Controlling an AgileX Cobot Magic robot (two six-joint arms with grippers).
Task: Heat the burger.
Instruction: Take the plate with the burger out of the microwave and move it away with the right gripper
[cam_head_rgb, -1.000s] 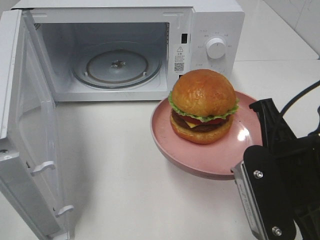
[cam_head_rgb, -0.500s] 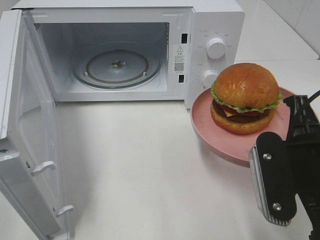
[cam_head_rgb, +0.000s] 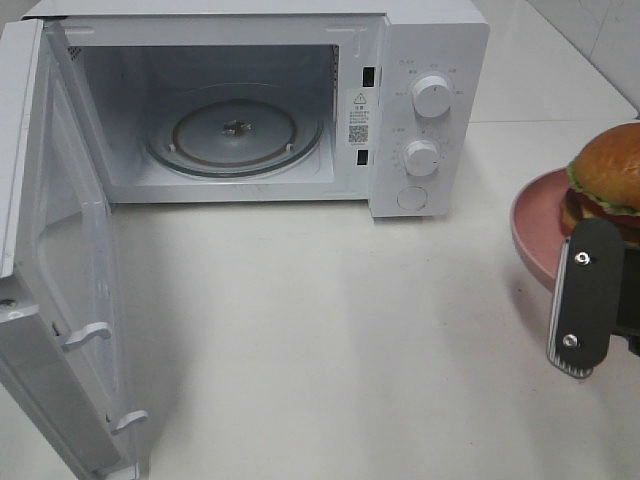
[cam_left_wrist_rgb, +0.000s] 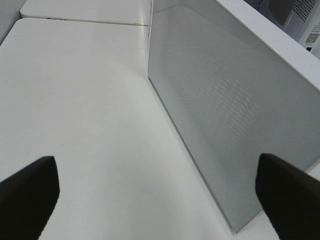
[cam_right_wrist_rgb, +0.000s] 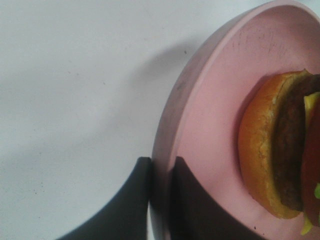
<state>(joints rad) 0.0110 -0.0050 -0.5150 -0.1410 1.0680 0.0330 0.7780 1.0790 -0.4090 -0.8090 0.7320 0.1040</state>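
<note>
The burger (cam_head_rgb: 612, 170), with its golden-brown bun, lettuce and patty, sits on a pink plate (cam_head_rgb: 535, 225) at the far right edge of the exterior view, partly cut off. My right gripper (cam_head_rgb: 592, 250) is shut on the plate's near rim. The right wrist view shows its two dark fingers pinching the plate rim (cam_right_wrist_rgb: 200, 100) at the gripper (cam_right_wrist_rgb: 161, 175), with the burger (cam_right_wrist_rgb: 270, 145) just beyond. My left gripper (cam_left_wrist_rgb: 160, 195) is open, its fingertips (cam_left_wrist_rgb: 27, 192) far apart, with nothing between them, beside the microwave door (cam_left_wrist_rgb: 235, 100).
A white microwave (cam_head_rgb: 430, 40) stands at the back with its door (cam_head_rgb: 60, 280) swung wide open to the left. Its glass turntable (cam_head_rgb: 235, 130) carries nothing. Two knobs (cam_head_rgb: 432, 97) are on the right panel. White tabletop (cam_head_rgb: 320, 330) lies in front.
My right gripper has carried the plate with the burger to the right, from in front of the microwave's knob panel to the right edge of the view. The left gripper has stayed open.
</note>
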